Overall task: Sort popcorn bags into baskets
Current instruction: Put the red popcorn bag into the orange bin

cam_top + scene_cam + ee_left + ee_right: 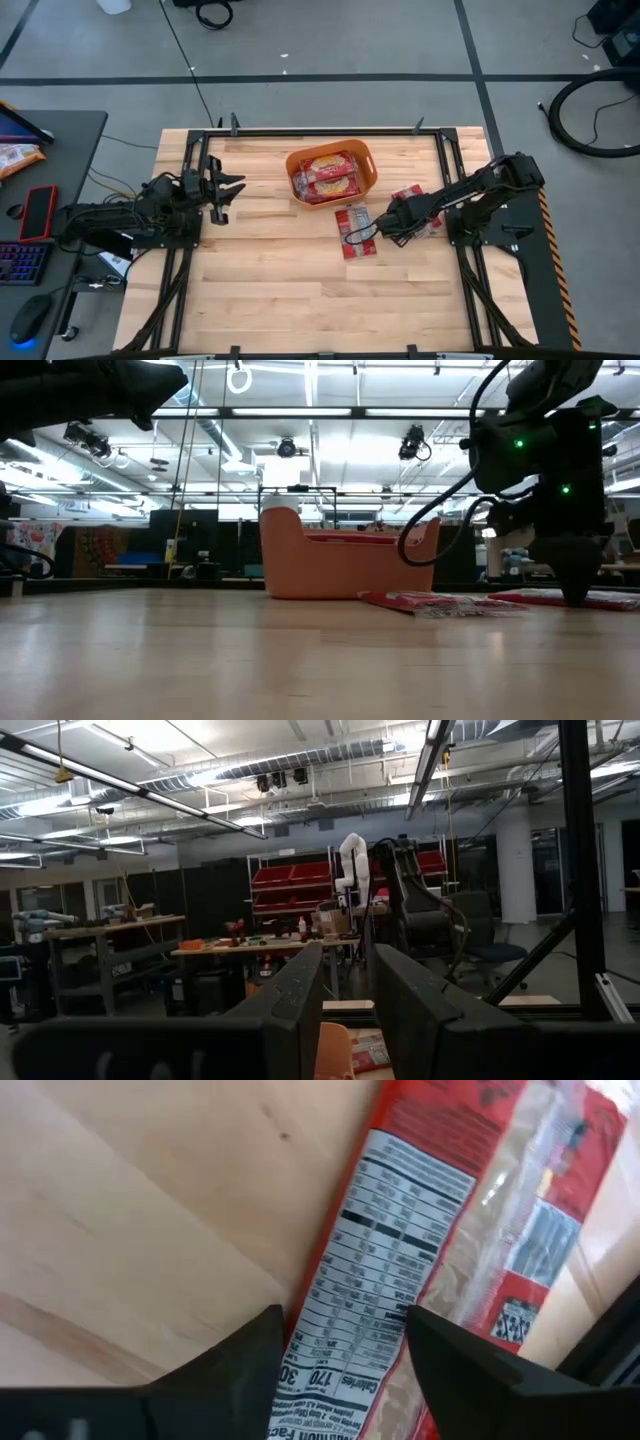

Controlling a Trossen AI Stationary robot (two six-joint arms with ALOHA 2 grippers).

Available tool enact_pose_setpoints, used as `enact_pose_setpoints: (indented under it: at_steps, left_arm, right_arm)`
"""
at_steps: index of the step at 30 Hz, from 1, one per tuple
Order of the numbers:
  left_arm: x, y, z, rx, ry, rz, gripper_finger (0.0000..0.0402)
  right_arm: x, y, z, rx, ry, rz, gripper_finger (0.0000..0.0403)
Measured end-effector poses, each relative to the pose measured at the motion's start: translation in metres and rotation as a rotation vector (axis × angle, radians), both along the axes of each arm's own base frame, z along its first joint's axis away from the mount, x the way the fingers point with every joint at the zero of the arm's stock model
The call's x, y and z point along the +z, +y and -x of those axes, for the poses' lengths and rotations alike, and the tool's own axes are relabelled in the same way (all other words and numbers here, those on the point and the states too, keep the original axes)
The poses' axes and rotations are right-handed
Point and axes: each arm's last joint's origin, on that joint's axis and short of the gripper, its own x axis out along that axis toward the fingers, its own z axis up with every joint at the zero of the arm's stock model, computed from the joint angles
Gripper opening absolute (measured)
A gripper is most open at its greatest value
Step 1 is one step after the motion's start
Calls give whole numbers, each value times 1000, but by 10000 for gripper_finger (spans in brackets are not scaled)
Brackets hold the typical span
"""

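The orange basket stands at the table's far middle with red popcorn bags lying flat inside. One bag lies flat on the table in front of the basket. Another bag lies to its right, partly under my right arm. My right gripper is open and points down at that bag, whose nutrition panel faces up. The fingers stand on either side of its long edge. My left gripper is open and hangs raised over the table's left side, facing the basket. My right gripper comes from above, slanting in from the table's right. Its open fingers straddle the bag's long edge by the nutrition panel. The bag lies flat on the table. Whether the fingertips touch it, I cannot tell.
A black frame runs around the table's edge. Bare wood fills the table's near half. A grey desk with a keyboard, mouse and phone stands off the left side. Cables lie on the floor beyond.
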Motion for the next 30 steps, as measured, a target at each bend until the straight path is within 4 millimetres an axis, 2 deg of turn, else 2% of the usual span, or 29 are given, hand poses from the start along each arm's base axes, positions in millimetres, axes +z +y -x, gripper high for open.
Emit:
enact_pose_setpoints:
  at_steps: [3,14,30]
  left_arm:
    - [0,0,0,0,0,0,94]
    - [0,0,0,-1,0,1,94]
    - [0,0,0,-1,0,1,94]
  right_arm:
    - [-1,1,-1,50,-1,-8,183]
    - [0,4,-5,117,3,-83,12]
    - [53,8,-24,256,116,31,5]
